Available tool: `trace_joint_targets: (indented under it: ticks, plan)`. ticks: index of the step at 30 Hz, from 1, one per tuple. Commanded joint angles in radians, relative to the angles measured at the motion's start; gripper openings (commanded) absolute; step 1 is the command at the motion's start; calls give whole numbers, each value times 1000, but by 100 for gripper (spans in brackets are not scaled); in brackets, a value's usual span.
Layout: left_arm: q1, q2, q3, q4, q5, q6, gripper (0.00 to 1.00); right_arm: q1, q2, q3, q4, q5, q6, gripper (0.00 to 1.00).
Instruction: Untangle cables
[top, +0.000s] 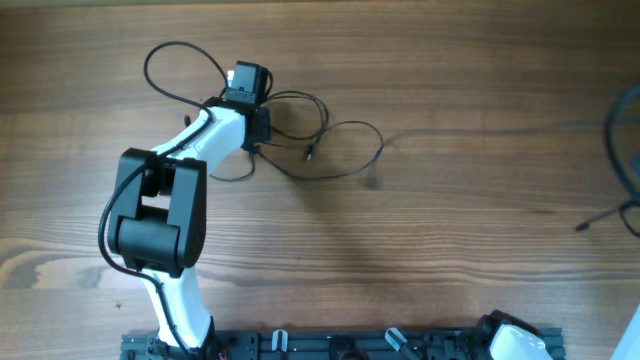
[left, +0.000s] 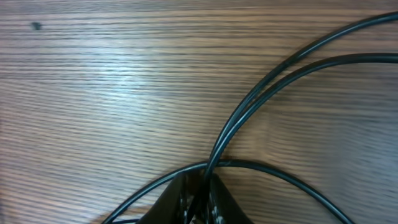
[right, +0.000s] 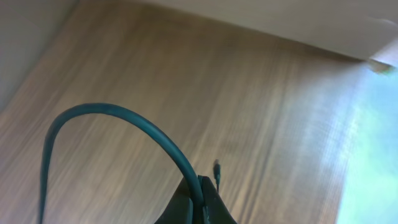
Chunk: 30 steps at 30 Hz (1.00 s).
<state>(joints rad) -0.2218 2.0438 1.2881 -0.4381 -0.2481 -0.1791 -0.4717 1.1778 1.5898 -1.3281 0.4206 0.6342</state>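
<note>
left gripper (left: 200, 190) pinches the cables (left: 231, 119) fanning ahead of its tips; right gripper (right: 200, 200) clamps a loose cable (right: 106, 109) arcing to its left. pulling now could cinch the crossing strands into a knot.

On the table (top: 450, 250), the left arm (top: 160, 215) reaches from its base at 7 o'clock toward 11 o'clock. The left gripper (left: 200, 186) sits over the tangled cables (left: 227, 132). These loop out to its 7 o'clock and spread toward its 3 o'clock, with a plug end (top: 311, 155) among them. Well apart, at the table's 3 o'clock edge, lies the lone cable (right: 118, 110), one strand between the fingers of the right gripper (right: 200, 196). The right arm's base (top: 510, 340) sits at 5 o'clock.
</note>
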Motion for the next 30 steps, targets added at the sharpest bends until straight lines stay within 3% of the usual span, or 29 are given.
trace_joint_targets:
  ticks: [1,7,12,18,21,25,30]
  plan:
    - [34,32,-28,-18,21,-16,14,-129,-24,1,-1,10,53,4]
    - [36,32,-28,-8,35,-42,17,-165,-5,1,23,-77,6,4]
    - [27,32,-28,-5,304,-38,20,-164,69,1,149,-422,-248,4]
    - [-98,32,-28,7,397,-38,21,-165,146,1,391,-467,-266,4]
    - [-195,32,-28,6,405,-39,21,-165,204,1,434,-266,-167,4]
    - [-306,32,-27,3,405,-39,21,-200,234,2,347,-12,47,4]
    - [-397,32,-27,2,405,-50,22,-335,234,2,293,26,177,4]
